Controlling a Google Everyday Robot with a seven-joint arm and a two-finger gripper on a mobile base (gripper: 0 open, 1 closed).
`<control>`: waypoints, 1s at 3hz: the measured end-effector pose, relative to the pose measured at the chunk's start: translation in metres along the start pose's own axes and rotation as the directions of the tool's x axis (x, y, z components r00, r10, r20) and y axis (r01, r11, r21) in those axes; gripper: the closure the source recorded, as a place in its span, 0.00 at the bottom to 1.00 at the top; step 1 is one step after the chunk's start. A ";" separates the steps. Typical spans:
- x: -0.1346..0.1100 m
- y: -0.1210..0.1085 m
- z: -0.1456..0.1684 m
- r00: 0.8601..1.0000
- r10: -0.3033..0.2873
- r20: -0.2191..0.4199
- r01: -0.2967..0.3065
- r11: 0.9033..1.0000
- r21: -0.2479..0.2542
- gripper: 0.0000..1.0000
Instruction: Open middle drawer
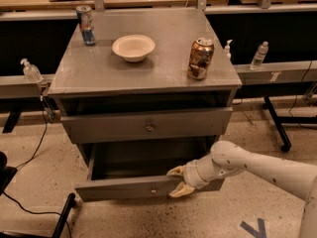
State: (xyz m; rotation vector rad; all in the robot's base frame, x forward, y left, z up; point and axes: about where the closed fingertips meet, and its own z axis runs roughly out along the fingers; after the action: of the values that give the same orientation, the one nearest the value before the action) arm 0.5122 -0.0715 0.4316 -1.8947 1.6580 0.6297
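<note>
The middle drawer [119,188] is the grey front with a small brass knob [153,189], directly under the top drawer [114,127]. It stands pulled well out, and its dark inside shows. My gripper [177,182] is at the right part of this front, just right of the knob. Its tan fingers [174,171] are spread: one is over the front's top edge and the other lies against its face. The third drawer is hidden under the pulled-out one.
On the cabinet top [163,78] stand a white bowl [133,47], a brown can [200,58] near the right edge and a blue can [86,25] at the back left. Cables [29,152] and a black stand leg [62,217] lie on the floor at left.
</note>
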 end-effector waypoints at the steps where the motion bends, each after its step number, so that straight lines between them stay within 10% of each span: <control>1: -0.001 0.012 0.000 1.000 0.008 0.009 -0.008 1.000 -0.008 0.53; 3: -0.012 0.041 0.001 0.999 0.021 0.035 -0.021 1.000 -0.012 0.50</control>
State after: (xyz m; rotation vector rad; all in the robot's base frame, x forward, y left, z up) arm 0.4703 -0.0659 0.4350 -1.8658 1.6575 0.6786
